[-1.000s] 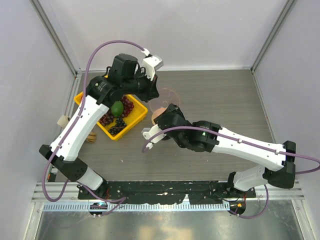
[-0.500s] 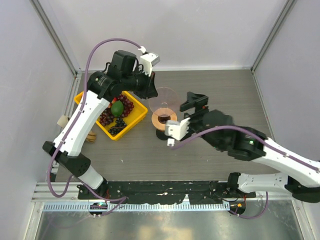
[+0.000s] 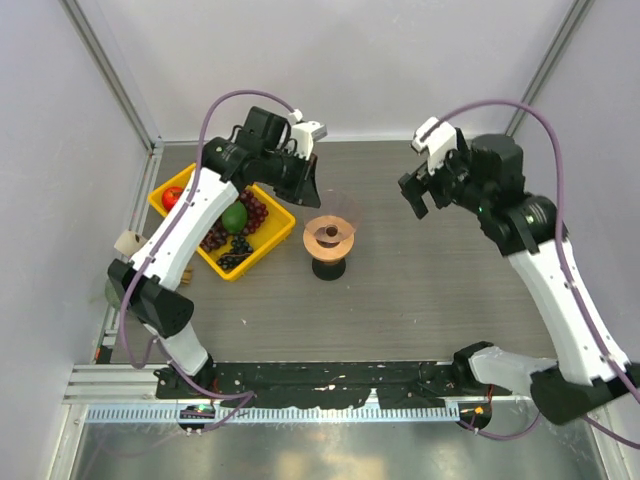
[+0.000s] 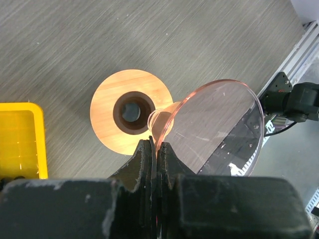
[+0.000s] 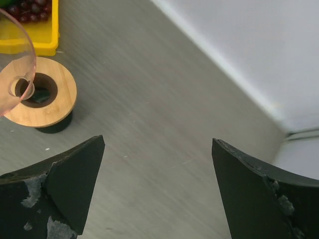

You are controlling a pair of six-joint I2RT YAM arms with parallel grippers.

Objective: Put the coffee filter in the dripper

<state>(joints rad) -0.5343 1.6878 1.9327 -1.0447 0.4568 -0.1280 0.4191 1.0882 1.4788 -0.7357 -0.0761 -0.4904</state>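
Left hand (image 4: 155, 147) was clenched on the clear filter cone (image 4: 219, 124), with the wood ring collar (image 4: 102, 119) just ahead of it. Right hand (image 5: 157, 144) was released, well apart. Coffee filter in left hand. Next, probably: seat cone in dripper.

This is a robotics lab test cell. A grey wood-grain table (image 3: 430, 290) is boxed in by plain pale panels (image 3: 400, 60) held in aluminium posts (image 3: 112, 75). The left arm (image 3: 175, 235) and right arm (image 3: 560, 290) are bolted to a metal rail (image 3: 85, 385) at its near edge, trailing purple cables (image 3: 235, 95).
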